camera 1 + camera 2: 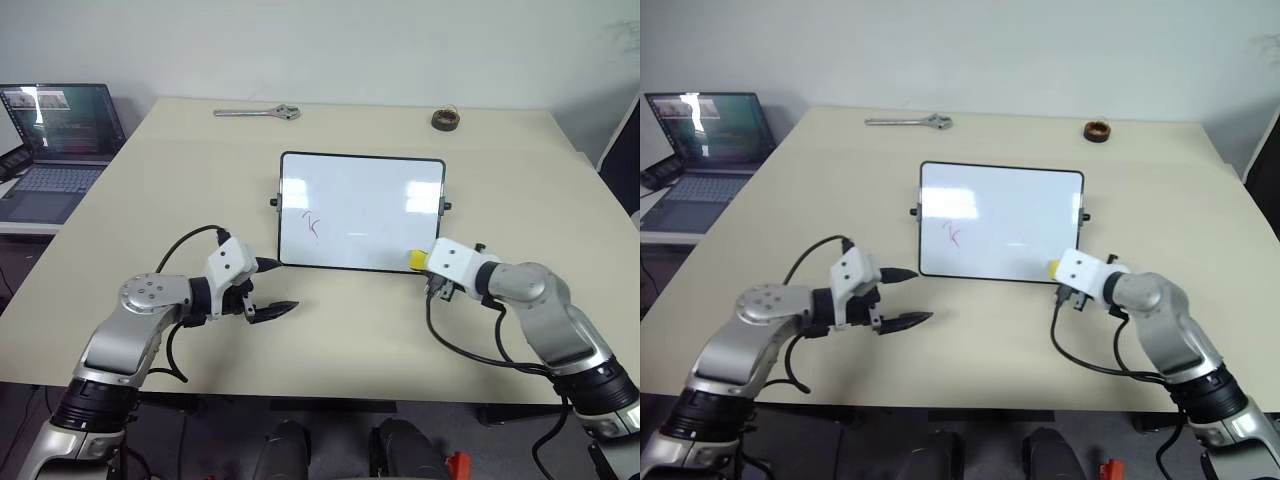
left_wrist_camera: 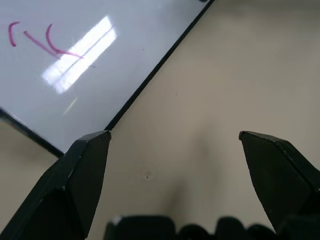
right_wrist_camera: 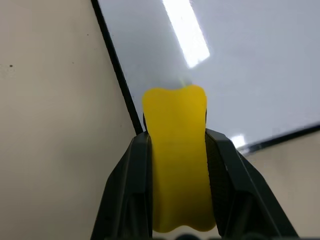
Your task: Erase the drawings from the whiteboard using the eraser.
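The whiteboard [image 1: 362,212] lies flat mid-table; red drawings [image 1: 312,224] sit on its left part; the right gripper [image 3: 176,145] pinches the yellow eraser [image 3: 176,150] at the board's near right corner; the left gripper [image 1: 272,290], fingers spread and empty, hovers over the table [image 1: 150,220] off the near left corner.

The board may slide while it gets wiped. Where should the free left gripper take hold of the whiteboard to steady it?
Probably the near-left corner of the glossy white whiteboard with thin black frame. The open left gripper sits just off that corner, and the board lies flat, so its frame edge is the only graspable part; come in from the left, over the beige table.
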### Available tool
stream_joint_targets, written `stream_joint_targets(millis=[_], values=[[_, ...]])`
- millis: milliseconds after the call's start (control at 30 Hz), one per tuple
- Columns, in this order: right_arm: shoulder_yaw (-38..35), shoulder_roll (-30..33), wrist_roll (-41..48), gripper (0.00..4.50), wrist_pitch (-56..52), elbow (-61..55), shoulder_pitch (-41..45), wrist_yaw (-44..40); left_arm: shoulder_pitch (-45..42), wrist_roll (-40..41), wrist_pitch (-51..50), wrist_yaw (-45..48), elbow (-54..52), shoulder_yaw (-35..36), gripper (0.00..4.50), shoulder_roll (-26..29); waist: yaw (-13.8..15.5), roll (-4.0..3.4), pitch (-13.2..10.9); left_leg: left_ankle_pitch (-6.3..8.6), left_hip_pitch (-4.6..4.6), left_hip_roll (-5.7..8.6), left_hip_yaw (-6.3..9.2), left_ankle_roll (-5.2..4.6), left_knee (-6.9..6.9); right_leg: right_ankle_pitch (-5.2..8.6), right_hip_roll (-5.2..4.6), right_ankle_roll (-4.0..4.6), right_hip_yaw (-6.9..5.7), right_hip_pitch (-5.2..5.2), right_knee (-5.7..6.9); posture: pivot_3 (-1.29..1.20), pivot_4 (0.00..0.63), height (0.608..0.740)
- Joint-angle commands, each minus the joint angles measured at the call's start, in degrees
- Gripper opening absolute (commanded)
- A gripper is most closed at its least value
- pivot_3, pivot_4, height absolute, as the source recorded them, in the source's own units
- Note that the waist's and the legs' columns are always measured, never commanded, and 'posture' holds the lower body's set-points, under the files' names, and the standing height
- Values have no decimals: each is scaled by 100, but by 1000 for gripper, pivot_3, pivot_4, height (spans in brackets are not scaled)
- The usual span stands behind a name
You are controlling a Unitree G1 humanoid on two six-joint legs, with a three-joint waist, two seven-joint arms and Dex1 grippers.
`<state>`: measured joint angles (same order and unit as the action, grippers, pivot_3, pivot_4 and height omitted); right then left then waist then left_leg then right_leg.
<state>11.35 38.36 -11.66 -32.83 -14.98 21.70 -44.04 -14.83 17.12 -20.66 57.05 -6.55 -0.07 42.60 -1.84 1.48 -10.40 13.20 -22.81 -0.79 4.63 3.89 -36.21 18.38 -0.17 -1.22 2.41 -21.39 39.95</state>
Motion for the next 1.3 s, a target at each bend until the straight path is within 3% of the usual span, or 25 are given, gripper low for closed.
stream_joint_targets(millis=[33,133,333,500,833,933,1067,1300], values=[[-600,-140,568,1086,-467,-656,-50,-65,53,129,187,-398,-34,535,4500,-136,2,-1,0,0,0,0,1,0,0,0,-1,0,0,0,0,0,150,740],[-1154,-717,1436,1084,-985,-1043,-132,-29,228,327,20,-700,-111,929,4500,-290,-18,-1,-1,0,0,-3,0,0,8,0,-8,0,1,-1,-6,0,150,740],[-1458,-1031,2151,1084,-605,-1317,-458,26,822,593,-257,-885,-430,1505,4500,-201,-11,-3,-3,1,-2,-3,-1,1,13,3,-12,1,1,-2,-11,0,150,740],[-1135,-1114,2467,1084,-544,-1370,-529,32,825,932,-625,-1433,-555,1912,4500,-439,-5,-3,-3,1,2,-4,1,1,12,3,-13,1,-1,1,-9,0,150,740],[-411,-1303,2247,1084,-162,-893,59,391,1008,913,-980,-1730,-1183,1821,4500,-262,-12,-3,-3,1,3,-4,-1,1,12,3,-12,1,1,-1,-8,0,150,740],[271,-1403,1600,1084,385,-253,873,502,980,870,-1041,-1690,-1241,1718,4500,-141,-48,-4,-3,1,4,-2,-5,2,12,3,-8,2,1,-4,-7,0,150,740],[1163,-2007,808,1083,1363,1265,2100,615,910,841,-1034,-1658,-1221,1567,4500,-71,-120,-4,-4,1,10,0,-11,2,16,2,-3,3,-1,-5,-4,0,150,740],[1424,-3063,156,1070,2668,4311,3729,1188,794,772,-928,-1623,-1110,1442,4500,-62,-110,-3,-4,1,-5,-6,-5,4,16,3,-10,5,-3,-14,-10,0,150,740]])
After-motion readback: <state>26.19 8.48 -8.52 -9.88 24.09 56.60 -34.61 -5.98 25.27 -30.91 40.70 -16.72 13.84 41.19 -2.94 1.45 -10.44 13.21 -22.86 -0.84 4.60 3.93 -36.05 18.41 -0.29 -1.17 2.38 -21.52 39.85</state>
